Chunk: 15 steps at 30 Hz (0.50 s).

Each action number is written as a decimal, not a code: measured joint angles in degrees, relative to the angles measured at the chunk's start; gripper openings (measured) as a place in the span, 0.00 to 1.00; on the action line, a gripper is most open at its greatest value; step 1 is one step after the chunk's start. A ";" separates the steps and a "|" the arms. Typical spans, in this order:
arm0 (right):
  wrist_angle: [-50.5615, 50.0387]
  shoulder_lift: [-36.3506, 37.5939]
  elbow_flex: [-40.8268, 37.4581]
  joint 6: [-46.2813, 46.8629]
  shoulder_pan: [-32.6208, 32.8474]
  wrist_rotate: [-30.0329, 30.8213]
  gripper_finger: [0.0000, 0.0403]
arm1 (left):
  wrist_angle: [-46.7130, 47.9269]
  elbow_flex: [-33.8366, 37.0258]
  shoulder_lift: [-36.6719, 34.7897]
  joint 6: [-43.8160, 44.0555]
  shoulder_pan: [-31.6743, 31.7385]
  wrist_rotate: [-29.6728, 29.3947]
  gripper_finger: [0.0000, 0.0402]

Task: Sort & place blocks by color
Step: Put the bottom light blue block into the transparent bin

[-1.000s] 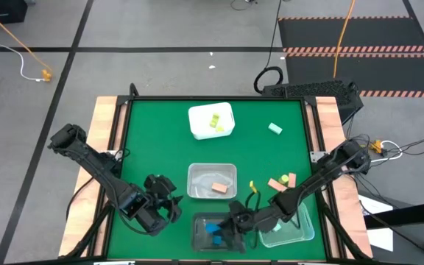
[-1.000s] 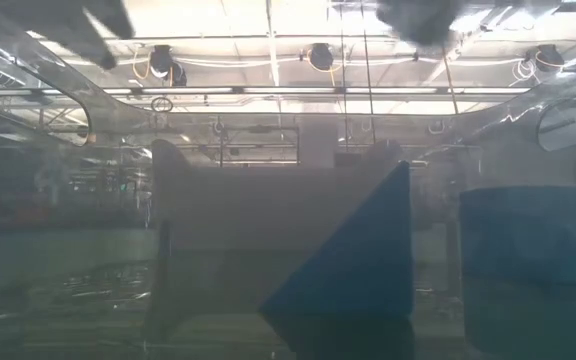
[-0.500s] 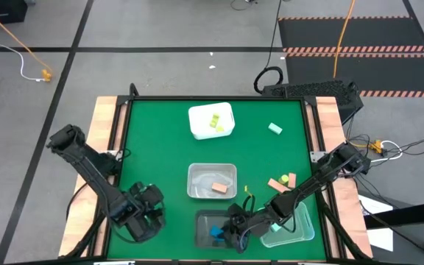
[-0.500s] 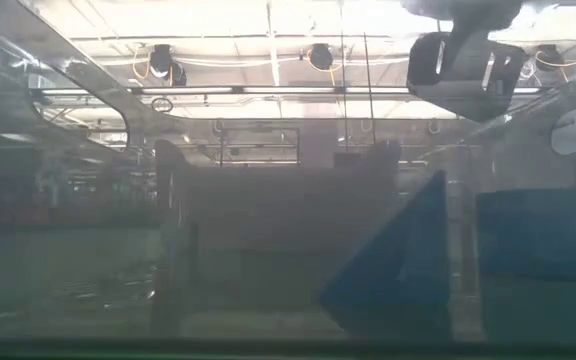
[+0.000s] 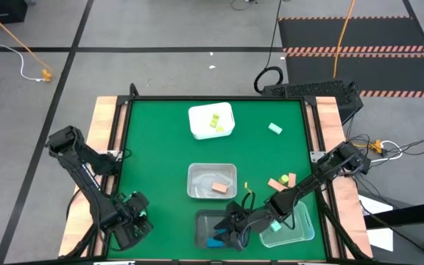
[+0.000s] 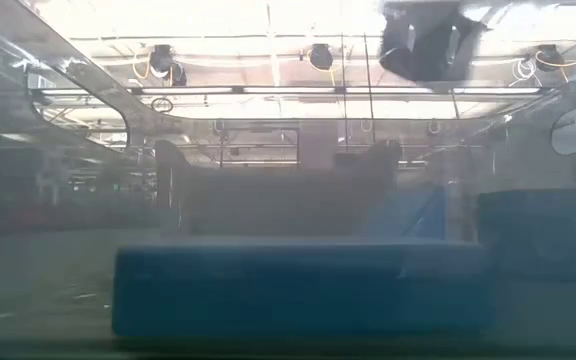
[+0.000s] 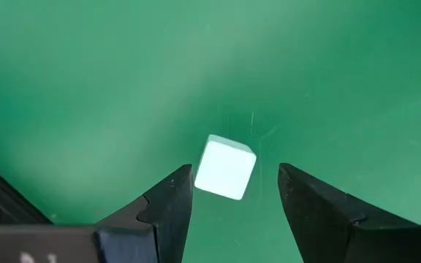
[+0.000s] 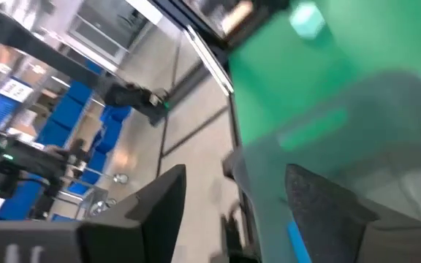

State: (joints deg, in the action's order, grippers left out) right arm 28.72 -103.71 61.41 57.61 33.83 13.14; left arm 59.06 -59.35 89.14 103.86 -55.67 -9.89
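The green tabletop [image 5: 160,147] spreads under me, framed by pale wood strips at its sides. On it sit four tubs: a white tub [image 5: 211,121] toward the far edge with yellow-green blocks [image 5: 215,122] inside, a clear tub [image 5: 212,181] in the middle holding one salmon-tan block [image 5: 219,189], a dark tub [image 5: 210,230] at the near edge, and another clear tub [image 5: 289,227] just right of the dark one with a mint block [image 5: 274,228] in it.

My right arm reaches across the near right corner so that my right fingers [image 5: 229,232] hang over the dark tub; my right wrist view shows them spread apart with nothing between them. Below them blue blocks [image 5: 215,240] lie in the dark tub, and in the low view a long blue bar [image 6: 298,290] lies flat across the front.

My left arm is folded at the near left corner, my left fingers [image 7: 236,193] spread wide on either side of a mint green cube [image 7: 225,167] that rests on the tabletop, not touching it.

Loose on the tabletop to the right: another mint block [image 5: 274,129] near the far side, two salmon-tan blocks [image 5: 282,181] touching each other, and a tiny yellow block [image 5: 245,187] close by.
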 joint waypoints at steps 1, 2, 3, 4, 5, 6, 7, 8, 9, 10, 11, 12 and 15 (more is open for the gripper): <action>0.59 0.41 0.00 -0.83 -0.34 -0.03 0.56 | -0.61 0.52 0.00 0.24 -0.46 -0.02 0.50; 0.47 1.04 0.00 -1.76 -0.66 0.03 0.57 | -1.33 1.03 0.00 0.22 -0.88 -0.02 0.50; 0.34 1.58 0.00 -2.71 -1.05 0.06 0.58 | -2.39 1.61 0.00 -0.17 -1.22 -0.04 0.50; 0.36 2.18 0.00 -3.49 -1.42 0.06 0.59 | -3.53 2.12 0.00 -0.36 -1.56 -0.04 0.50; 0.19 2.81 0.00 -4.32 -1.79 0.07 0.59 | -4.25 2.61 0.00 -0.44 -1.84 -0.02 0.50; 0.18 3.38 0.00 -5.07 -2.13 0.08 0.59 | -4.35 3.08 0.00 -0.40 -2.05 -0.02 0.50; 0.21 3.99 0.00 -5.80 -2.44 0.07 0.59 | -4.27 3.64 0.00 -0.23 -2.24 -0.02 0.50; 0.19 4.60 0.00 -6.34 -2.77 0.07 0.59 | -4.22 4.24 0.00 -0.06 -2.31 -0.03 0.50; 0.21 5.17 0.00 -6.94 -3.06 0.05 0.59 | -4.45 4.93 0.00 0.08 -2.31 -0.03 0.50; 0.21 5.71 0.00 -7.52 -3.32 0.07 0.58 | -5.04 5.65 0.00 0.17 -2.30 -0.07 0.50; 0.23 6.16 0.00 -7.83 -3.54 0.07 0.58 | -5.91 6.33 0.00 0.13 -2.30 -0.07 0.50; 0.16 6.64 0.00 -8.06 -3.81 0.07 0.58 | -7.02 6.98 0.00 -0.02 -2.26 -0.09 0.50; 0.16 7.85 0.00 -9.21 -4.26 0.09 0.58 | -11.74 8.48 -0.18 -0.66 -2.26 -0.28 0.50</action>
State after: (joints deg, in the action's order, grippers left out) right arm 28.88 -95.85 61.41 48.40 29.57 13.23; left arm 47.32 -50.87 88.96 103.19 -57.93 -10.17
